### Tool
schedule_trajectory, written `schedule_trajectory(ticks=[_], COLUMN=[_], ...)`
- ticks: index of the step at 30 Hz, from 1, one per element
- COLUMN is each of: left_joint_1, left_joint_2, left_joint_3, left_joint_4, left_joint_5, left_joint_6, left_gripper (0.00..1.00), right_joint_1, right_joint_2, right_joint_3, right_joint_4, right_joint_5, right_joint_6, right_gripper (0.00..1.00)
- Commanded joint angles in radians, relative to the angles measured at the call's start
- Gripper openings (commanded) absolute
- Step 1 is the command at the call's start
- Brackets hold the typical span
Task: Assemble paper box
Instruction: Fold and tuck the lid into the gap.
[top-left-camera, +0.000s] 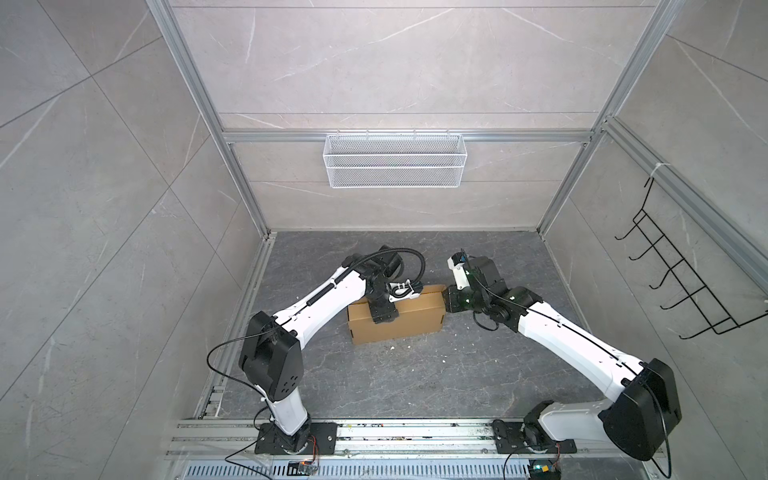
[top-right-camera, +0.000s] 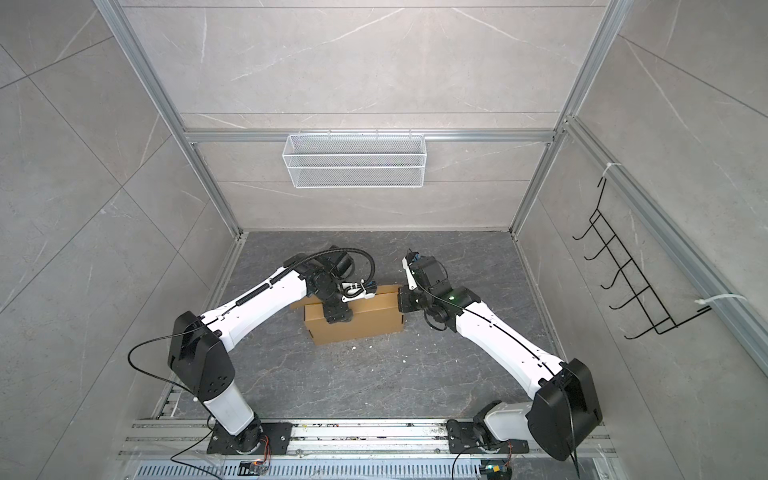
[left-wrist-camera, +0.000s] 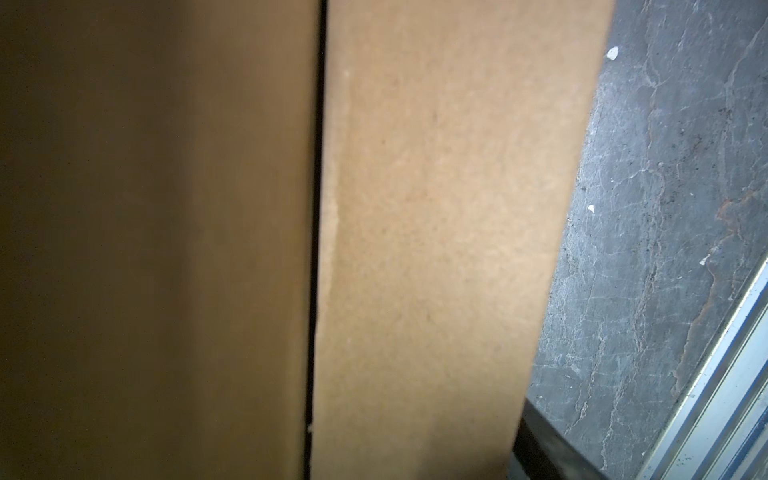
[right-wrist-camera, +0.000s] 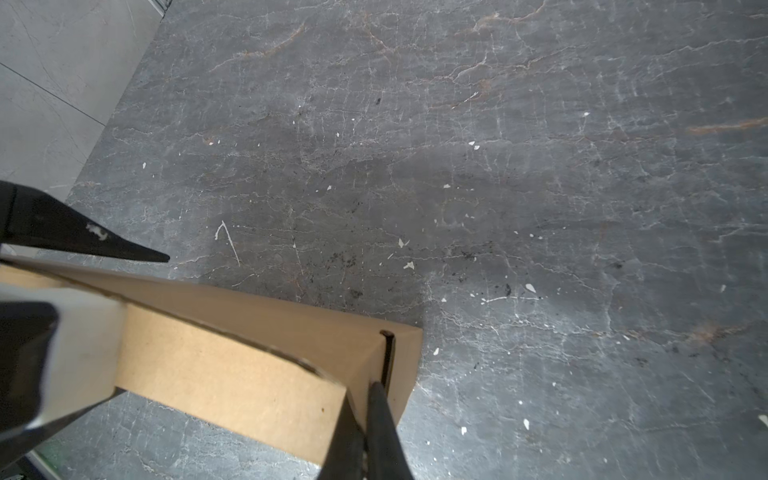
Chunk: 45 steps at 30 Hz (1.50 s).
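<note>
The box (top-left-camera: 399, 326) (top-right-camera: 357, 328), plain brown cardboard folded into a shallow oblong, lies on the dark grey worktop (top-left-camera: 415, 374) between the two hands, its long side running from one hand to the other.

The left hand (top-left-camera: 384, 318) comes down on it from above, over the near long wall and closer to the box's left end than to its right. In the left wrist view the cardboard fills most of the picture as two panels with a thin dark gap between them. Only one finger (left-wrist-camera: 544, 453) shows there, set well off to the side, just outside the outer panel. So this hand's fingers stand apart with cardboard in the span between them. Whether they press on it I cannot tell.

The right hand (top-left-camera: 446, 302) (right-wrist-camera: 376, 390) sits at the box's right end, level with it. Its fingers (right-wrist-camera: 384, 432) lie together, their tips against the end wall right beside a narrow slot (right-wrist-camera: 387, 357) at the corner. From this hand the box stretches away toward the left hand.

Small white specks (right-wrist-camera: 409, 265) lie scattered on the worktop around the box. Well beyond both hands a white wire basket (top-left-camera: 395, 166) hangs on the back wall. A black hook rack (top-left-camera: 685, 282) hangs on the side wall, out past the right hand.
</note>
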<state>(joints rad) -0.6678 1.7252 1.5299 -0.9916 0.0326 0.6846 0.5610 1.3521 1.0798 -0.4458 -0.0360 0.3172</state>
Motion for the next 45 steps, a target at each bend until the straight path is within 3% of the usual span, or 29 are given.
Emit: schedule_trajectory(ticks=[1, 17, 22, 27, 30, 33, 38, 45], left_joint_1=[0.003, 0.003, 0.033, 0.161, 0.271, 0.371, 0.494, 0.633], left_joint_2=[-0.036, -0.174, -0.248, -0.351, -0.435, -0.534, -0.653, -0.704], left_joint_3=[0.032, 0.004, 0.006, 0.0, -0.045, -0.152, -0.31, -0.52], left_joint_4=[-0.036, 0.014, 0.051, 0.018, -0.019, 0.004, 0.087, 0.271], left_joint_5=[-0.015, -0.014, -0.048, 0.004, 0.128, 0.28, 0.391, 0.582], left_joint_6=[-0.031, -0.086, -0.204, -0.464, -0.607, -0.708, -0.871, -1.081], left_gripper=[0.74, 0.79, 0.81, 0.73, 0.7, 0.72, 0.81, 0.82], right_joint_1=[0.009, 0.009, 0.01, 0.009, 0.009, 0.009, 0.009, 0.009], right_joint_2=[0.043, 0.05, 0.056, 0.059, 0.061, 0.062, 0.066, 0.067], right_joint_3=[-0.031, -0.027, -0.022, -0.015, -0.007, 0.0, 0.01, 0.013], right_joint_4=[-0.191, -0.2, -0.203, -0.211, -0.218, -0.223, -0.229, -0.235], right_joint_5=[0.006, 0.018, 0.023, 0.025, 0.028, 0.032, 0.03, 0.03], right_joint_6=[-0.011, -0.006, -0.005, -0.005, -0.007, -0.008, -0.01, -0.012], right_gripper=[0.0, 0.0, 0.0, 0.0, 0.0, 0.0, 0.0, 0.0])
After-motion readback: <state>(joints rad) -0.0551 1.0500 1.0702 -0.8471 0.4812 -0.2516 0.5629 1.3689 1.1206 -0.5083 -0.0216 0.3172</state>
